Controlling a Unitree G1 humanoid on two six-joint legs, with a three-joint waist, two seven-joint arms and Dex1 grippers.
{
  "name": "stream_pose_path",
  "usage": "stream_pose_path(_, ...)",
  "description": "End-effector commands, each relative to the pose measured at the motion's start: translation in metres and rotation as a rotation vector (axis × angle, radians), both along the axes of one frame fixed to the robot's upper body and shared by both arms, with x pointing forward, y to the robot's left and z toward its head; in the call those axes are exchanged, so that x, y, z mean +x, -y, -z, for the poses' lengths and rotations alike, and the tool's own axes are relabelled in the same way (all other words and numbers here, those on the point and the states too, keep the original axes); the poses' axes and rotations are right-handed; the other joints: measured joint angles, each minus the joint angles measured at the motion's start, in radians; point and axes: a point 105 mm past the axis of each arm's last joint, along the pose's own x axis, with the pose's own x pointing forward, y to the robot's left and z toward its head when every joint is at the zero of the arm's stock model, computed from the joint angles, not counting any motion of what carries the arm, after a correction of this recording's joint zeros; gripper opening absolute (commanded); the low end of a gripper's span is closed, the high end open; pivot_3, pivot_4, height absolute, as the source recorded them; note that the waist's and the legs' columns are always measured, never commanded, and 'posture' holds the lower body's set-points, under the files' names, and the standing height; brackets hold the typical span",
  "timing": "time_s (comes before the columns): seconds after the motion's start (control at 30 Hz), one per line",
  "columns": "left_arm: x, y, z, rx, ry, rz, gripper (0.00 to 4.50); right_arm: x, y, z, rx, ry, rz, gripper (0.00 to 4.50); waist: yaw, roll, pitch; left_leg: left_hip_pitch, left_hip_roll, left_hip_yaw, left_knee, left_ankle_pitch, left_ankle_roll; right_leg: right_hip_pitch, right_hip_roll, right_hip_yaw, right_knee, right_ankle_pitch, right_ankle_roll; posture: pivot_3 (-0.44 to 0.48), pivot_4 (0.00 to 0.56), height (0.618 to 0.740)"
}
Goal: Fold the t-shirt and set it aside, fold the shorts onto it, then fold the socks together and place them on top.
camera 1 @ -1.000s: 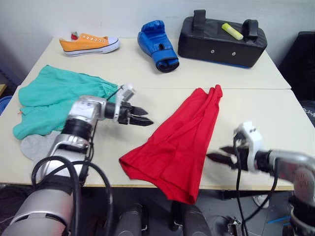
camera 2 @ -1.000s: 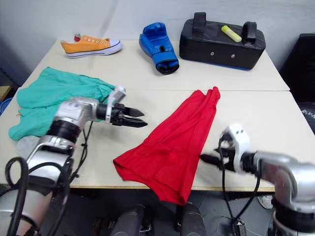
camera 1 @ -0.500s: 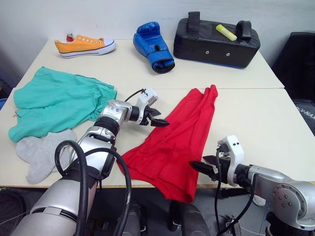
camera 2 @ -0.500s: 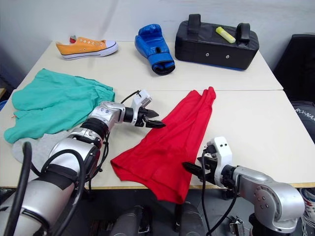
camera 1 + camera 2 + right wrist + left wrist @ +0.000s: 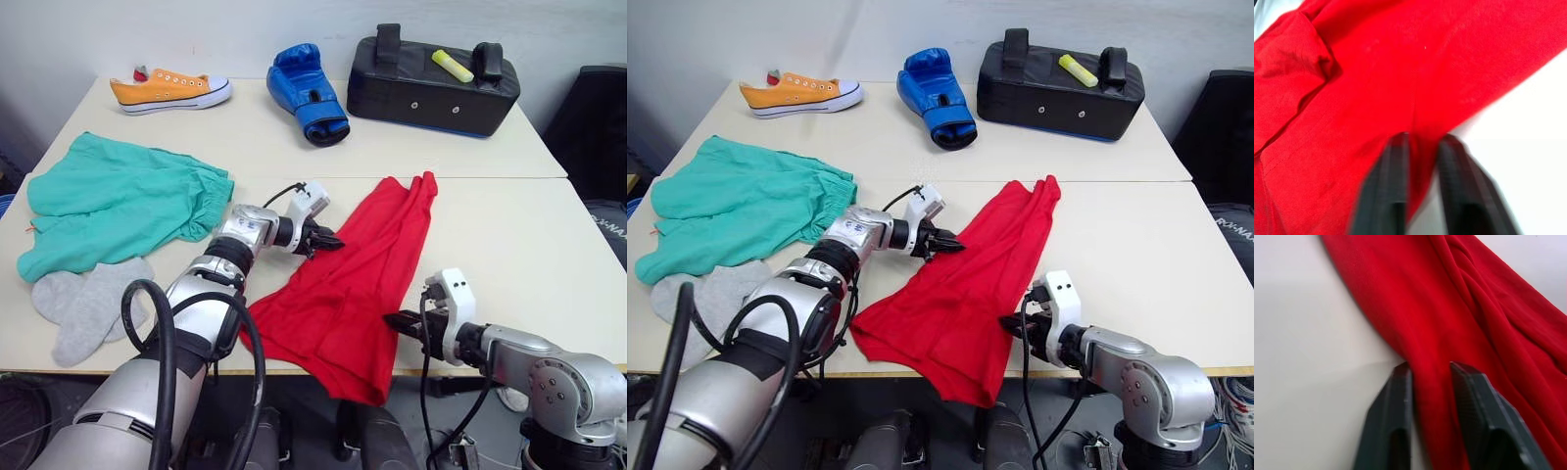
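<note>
The t-shirt [image 5: 362, 279] lies bunched in a long red diagonal across the centre of the head views, running from a narrow end in the middle of the table [image 5: 549, 235] down to a wider end that hangs over the near table edge at lower centre.

The left pincer [image 5: 328, 240] sits at the shirt's left border, just left of frame centre. In the left wrist view its two black fingers [image 5: 1393, 426] are parted a little with a ridge of red cloth between them, one finger over bare table and the other over the shirt; whether they actually pinch the cloth cannot be told.

The right pincer [image 5: 395, 321] is at the shirt's right border, in the lower right of the frame near the table's front edge. In the right wrist view its fingers [image 5: 1391, 186] stand slightly apart with the red hem between them; the grip itself cannot be made out.

The shorts [image 5: 118, 201] are spread flat at the left of the frame. The socks [image 5: 88, 304] lie just below them at lower left, touching the shorts' lower edge.

Along the top of the frame sit an orange sneaker [image 5: 168, 90] at upper left, a blue boxing glove [image 5: 309, 93] at upper centre, and a black pad [image 5: 431, 83] at upper right with a yellow marker [image 5: 455, 65] on it.
</note>
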Motion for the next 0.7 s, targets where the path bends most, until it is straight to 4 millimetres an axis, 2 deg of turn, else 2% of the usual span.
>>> stream_pose_path(0.03,0.002,0.003,-0.006,0.012,0.018,0.002,0.02,-0.006,-0.002,0.012,-0.008,-0.06,-0.025,0.0,0.001,0.0,0.0,0.0,0.0,0.0,0.0,0.0,0.001,0.0,0.0,0.0,0.0,0.0,0.0,0.0,0.15,0.74)
stream_pose_path(0.13,0.005,-0.001,-0.007,0.005,0.023,-0.031,0.02,-0.005,0.0,0.01,-0.015,-0.053,-0.033,0.0,0.001,0.0,0.0,0.0,0.0,0.0,0.0,-0.002,0.003,0.0,0.0,0.0,0.0,0.0,0.0,0.0,0.15,0.74)
stream_pose_path(0.23,0.013,-0.01,-0.018,-0.074,0.022,-0.109,0.02,0.0,0.005,0.004,-0.032,-0.044,-0.049,0.0,0.0,0.0,0.0,0.0,0.0,0.0,0.0,-0.002,0.003,0.0,0.0,0.0,0.0,0.0,0.0,0.0,0.15,0.74)
stream_pose_path(0.47,0.029,-0.046,-0.04,-0.235,0.009,-0.289,0.02,0.027,0.027,-0.01,-0.1,-0.04,-0.116,0.0,0.001,0.001,0.001,-0.001,-0.001,0.0,0.0,-0.001,0.003,-0.001,-0.001,0.0,0.0,0.0,0.0,0.0,0.15,0.74)
stream_pose_path(0.7,0.023,-0.087,-0.027,-0.339,-0.065,-0.376,0.02,0.057,0.012,-0.019,-0.221,-0.01,-0.361,0.0,-0.01,0.001,0.002,-0.001,-0.001,0.001,0.0,0.001,-0.001,-0.001,-0.002,0.0,0.0,0.0,0.0,0.0,0.15,0.74)
